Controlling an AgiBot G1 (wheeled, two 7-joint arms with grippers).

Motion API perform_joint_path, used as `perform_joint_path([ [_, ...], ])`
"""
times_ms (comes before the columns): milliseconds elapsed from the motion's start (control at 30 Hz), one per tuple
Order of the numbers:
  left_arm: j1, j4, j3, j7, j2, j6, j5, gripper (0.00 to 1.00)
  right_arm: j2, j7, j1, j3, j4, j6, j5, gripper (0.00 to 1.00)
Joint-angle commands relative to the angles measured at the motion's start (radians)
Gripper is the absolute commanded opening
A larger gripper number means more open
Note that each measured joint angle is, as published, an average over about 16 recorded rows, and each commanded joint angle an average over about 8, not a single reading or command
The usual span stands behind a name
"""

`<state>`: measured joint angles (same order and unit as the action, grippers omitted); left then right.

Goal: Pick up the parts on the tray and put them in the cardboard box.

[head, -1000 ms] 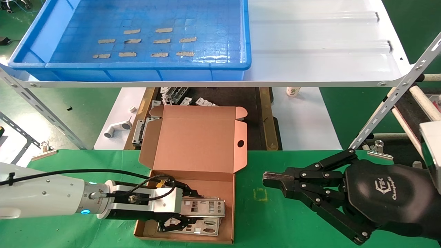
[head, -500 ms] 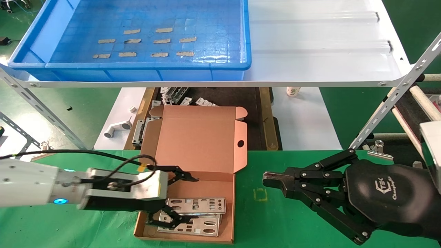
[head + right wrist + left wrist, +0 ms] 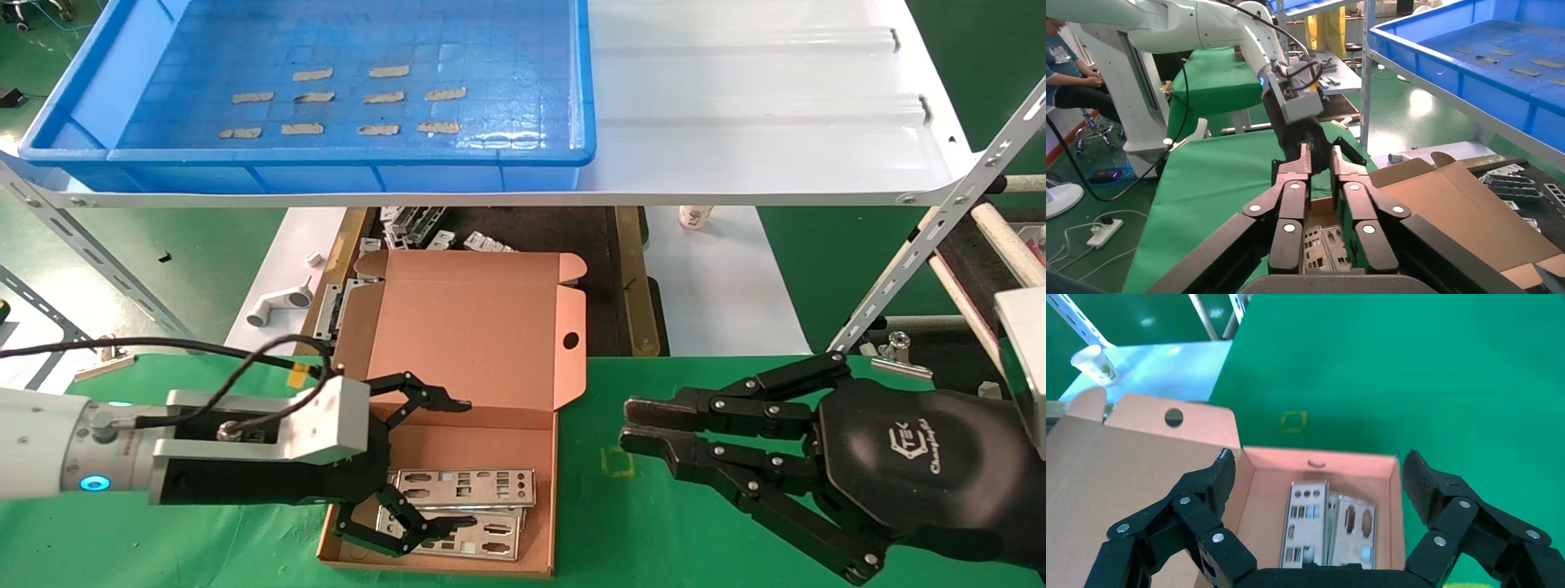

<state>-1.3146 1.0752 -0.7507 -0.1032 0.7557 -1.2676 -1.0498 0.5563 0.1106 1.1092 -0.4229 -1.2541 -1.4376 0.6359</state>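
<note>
Three parts (image 3: 460,488) lie flat in the bottom of the cardboard box (image 3: 458,498), two side by side and one mostly hidden under them, their long axes running across the box from its left wall toward its right wall. The box sits at the near edge of the bench (image 3: 654,523), its lid (image 3: 474,327) folded back toward the far edge.

Our left gripper (image 3: 425,465) hangs just over the left end of the box with its fingers spread wide and nothing between them; the left wrist view shows the plates (image 3: 1327,523) directly ahead of the open jaws, lying free on the cardboard. We judge all three plates delivered.

The tray (image 3: 310,155) on the white shelf (image 3: 776,122) above the bench holds only tan tape strips (image 3: 343,98) on its gridded floor; we see no plates left in it. So there is nothing further to pick up there.

Our right gripper (image 3: 633,425) rests parked over the bench, to the right of the box, its fingers nearly together and holding nothing.
</note>
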Motion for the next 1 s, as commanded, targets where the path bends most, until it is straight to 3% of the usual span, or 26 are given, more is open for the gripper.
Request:
perform_joint_path([
  [33,0.011,0.009,0.021,0.013,-0.006,-0.010,0.014,1.00,0.000,0.000,0.000,0.000,0.000,0.000,0.000,1.00],
  [1000,0.162,0.141,0.319,0.197,-0.098,-0.154,0.216,1.00,0.000,0.000,0.000,0.000,0.000,0.000,0.000,1.00],
])
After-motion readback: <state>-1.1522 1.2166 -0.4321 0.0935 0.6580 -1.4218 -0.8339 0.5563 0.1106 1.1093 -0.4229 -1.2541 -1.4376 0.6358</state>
